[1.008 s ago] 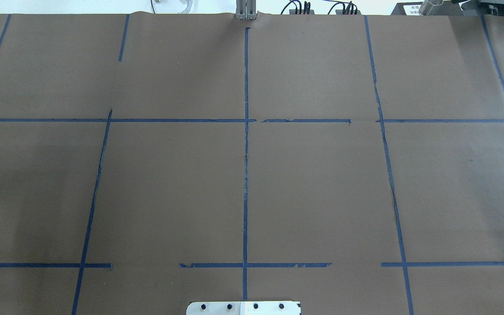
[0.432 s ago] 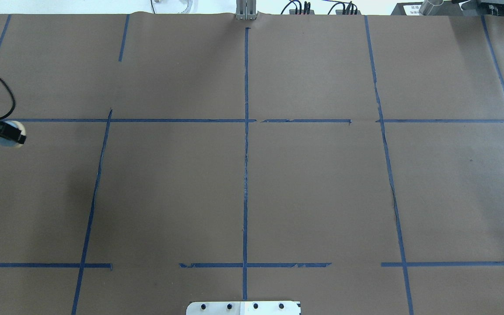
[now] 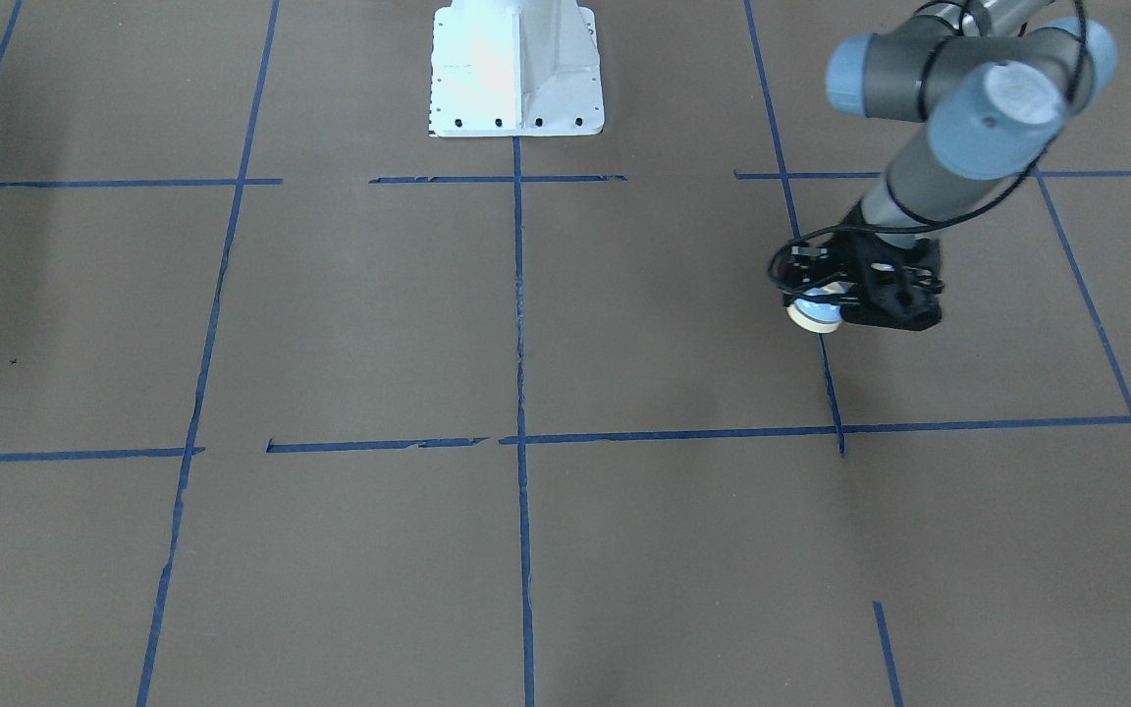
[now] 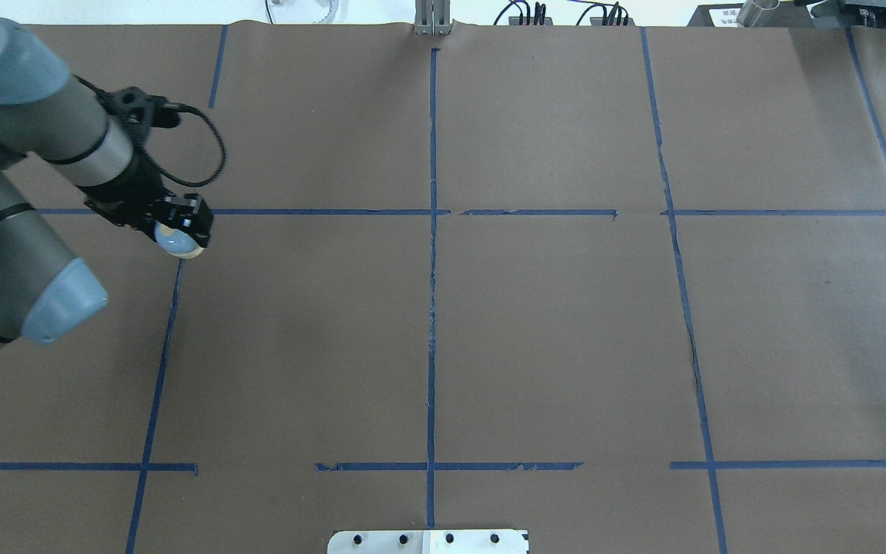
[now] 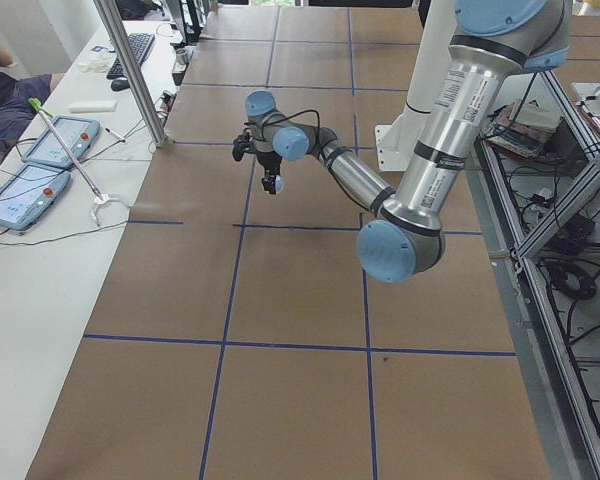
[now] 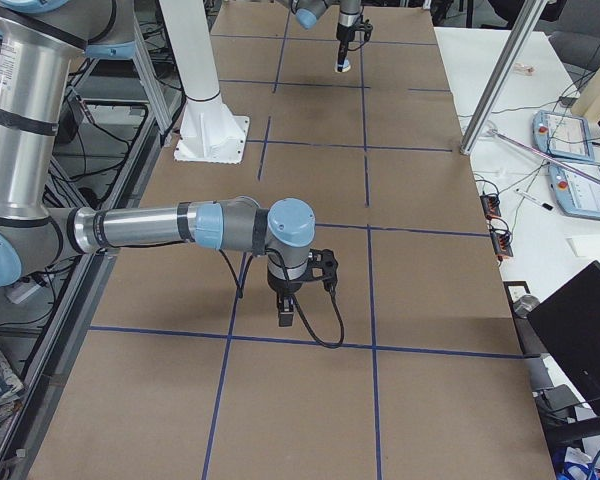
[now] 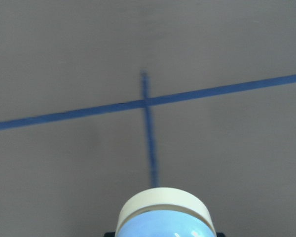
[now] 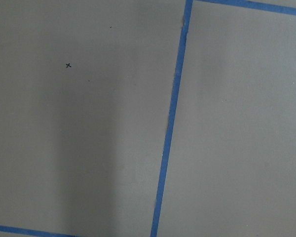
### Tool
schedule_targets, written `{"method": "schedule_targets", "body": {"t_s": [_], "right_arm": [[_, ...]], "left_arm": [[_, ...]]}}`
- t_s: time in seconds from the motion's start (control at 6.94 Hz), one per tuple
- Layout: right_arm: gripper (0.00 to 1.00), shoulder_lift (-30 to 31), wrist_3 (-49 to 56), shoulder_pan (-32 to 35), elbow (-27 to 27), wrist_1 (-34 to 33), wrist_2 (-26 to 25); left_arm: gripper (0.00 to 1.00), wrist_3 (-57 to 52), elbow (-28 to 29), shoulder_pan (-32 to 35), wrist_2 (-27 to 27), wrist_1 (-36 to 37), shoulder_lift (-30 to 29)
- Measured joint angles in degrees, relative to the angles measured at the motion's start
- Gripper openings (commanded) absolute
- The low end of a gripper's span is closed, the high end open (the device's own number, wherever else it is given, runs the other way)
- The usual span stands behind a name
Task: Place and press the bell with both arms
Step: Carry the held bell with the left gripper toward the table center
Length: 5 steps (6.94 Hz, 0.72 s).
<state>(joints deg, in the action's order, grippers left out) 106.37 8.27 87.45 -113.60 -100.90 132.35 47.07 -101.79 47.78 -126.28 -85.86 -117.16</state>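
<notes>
The light-blue bell [image 4: 178,241] with its cream base ring is held in my left gripper [image 4: 181,231], which is shut on it, above the brown table near a blue tape crossing. In the front view the bell [image 3: 814,312] sits at the left side of the black left gripper [image 3: 845,306]. The left wrist view shows the bell [image 7: 165,219] at the bottom edge, cream ring toward the table. My right gripper [image 6: 286,312] shows only in the exterior right view, low over the table; I cannot tell whether it is open or shut.
The brown paper table [image 4: 551,323] carries a grid of blue tape lines [image 4: 432,308]. The white pedestal [image 3: 516,69] stands at the robot's side of the table. Tablets and cables [image 5: 40,160] lie on the white bench beyond the far edge.
My left arm has come in from the left edge with the bell and moved right to the tape crossing. The right arm stays out of the overhead view.
</notes>
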Motion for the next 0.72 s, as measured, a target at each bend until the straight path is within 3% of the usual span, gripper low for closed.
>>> {"method": "schedule_targets", "body": {"t_s": [0.29,0.43,0.72], "right_arm": [[1.0,-0.06,-0.01,0.0,0.09,0.0,-0.06],[1.0,-0.09,-0.01,0.0,0.1,0.0,-0.06],[1.0,-0.11,-0.01,0.0,0.07,0.0,0.01]], "left_arm": [[0.06,10.75,12.35,-4.76,3.05,2.55,-15.4],[0.06,15.65,21.51,-6.69,5.48,0.66,-22.9],[0.08,22.71,36.19,-8.95,8.65,-8.87,-31.08]]}}
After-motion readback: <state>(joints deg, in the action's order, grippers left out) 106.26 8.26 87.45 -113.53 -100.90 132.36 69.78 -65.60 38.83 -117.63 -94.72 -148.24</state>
